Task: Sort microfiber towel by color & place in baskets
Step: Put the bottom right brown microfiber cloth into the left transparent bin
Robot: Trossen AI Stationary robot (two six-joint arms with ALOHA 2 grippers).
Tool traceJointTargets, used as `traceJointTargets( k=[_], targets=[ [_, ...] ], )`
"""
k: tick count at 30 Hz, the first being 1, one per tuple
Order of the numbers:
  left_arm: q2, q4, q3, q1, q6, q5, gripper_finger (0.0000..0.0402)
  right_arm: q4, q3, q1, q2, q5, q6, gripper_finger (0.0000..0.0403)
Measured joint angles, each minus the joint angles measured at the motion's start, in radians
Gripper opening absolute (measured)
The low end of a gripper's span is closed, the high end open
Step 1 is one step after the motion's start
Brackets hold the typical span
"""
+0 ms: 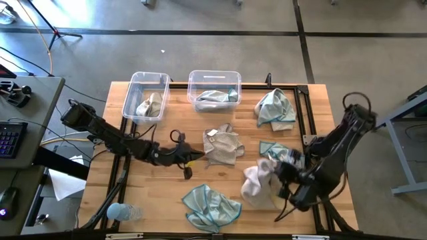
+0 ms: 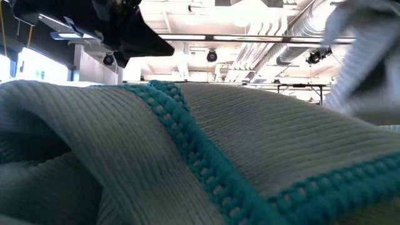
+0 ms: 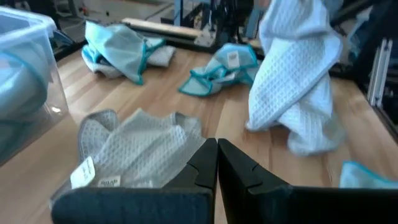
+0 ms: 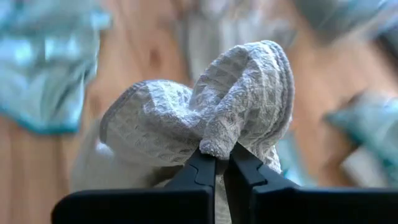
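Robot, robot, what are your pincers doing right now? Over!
Right pincer shut on beige-grey towel, lifting it. Left pincer shut, empty, beside another grey towel. Nothing blocking the baskets.

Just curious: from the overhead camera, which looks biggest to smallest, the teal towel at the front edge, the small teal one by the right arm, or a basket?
1. Front teal towel.
2. Either basket, close behind it.
3. Small teal towel, part hidden.

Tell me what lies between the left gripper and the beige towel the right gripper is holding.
In the high view, another beige-grey towel lies on the table between the shut left gripper and the held beige towel, pinched by the right gripper. The left wrist view shows it too.
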State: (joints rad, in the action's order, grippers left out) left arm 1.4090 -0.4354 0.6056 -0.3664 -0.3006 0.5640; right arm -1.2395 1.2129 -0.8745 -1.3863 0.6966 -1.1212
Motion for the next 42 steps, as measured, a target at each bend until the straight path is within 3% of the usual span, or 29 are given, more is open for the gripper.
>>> traceJointTargets(
  k=[9, 16, 19, 22, 27, 33, 42],
  targets=[
    [0.000, -0.136, 0.000, 0.046, 0.110, 0.008, 0.0005, 0.018, 0.051, 0.106, 0.155, 0.260, 0.258, 0.0001],
    [0.000, -0.215, 0.036, 0.098, 0.241, -0.047, 0.0073, 0.231, 0.103, 0.276, 0.218, 0.261, 0.664, 0.0001],
    [0.000, -0.213, 0.080, 0.117, 0.320, -0.066, 0.0116, 0.396, 0.116, 0.354, 0.234, 0.197, 0.880, 0.0001],
    [0.000, -0.214, 0.150, 0.134, 0.404, -0.077, 0.0156, 0.578, 0.117, 0.434, 0.242, 0.062, 1.059, 0.0001],
    [0.000, -0.208, 0.292, 0.164, 0.461, -0.128, 0.0204, 0.770, 0.119, 0.557, 0.225, -0.164, 1.204, 0.0001],
    [0.000, -0.100, 0.423, 0.212, 0.413, -0.292, 0.0219, 0.877, 0.119, 0.655, 0.154, -0.327, 1.249, 0.0000],
    [0.000, -0.003, 0.443, 0.225, 0.356, -0.301, 0.0219, 1.099, 0.119, 0.705, 0.053, -0.503, 1.339, 0.0000]
  ],
)
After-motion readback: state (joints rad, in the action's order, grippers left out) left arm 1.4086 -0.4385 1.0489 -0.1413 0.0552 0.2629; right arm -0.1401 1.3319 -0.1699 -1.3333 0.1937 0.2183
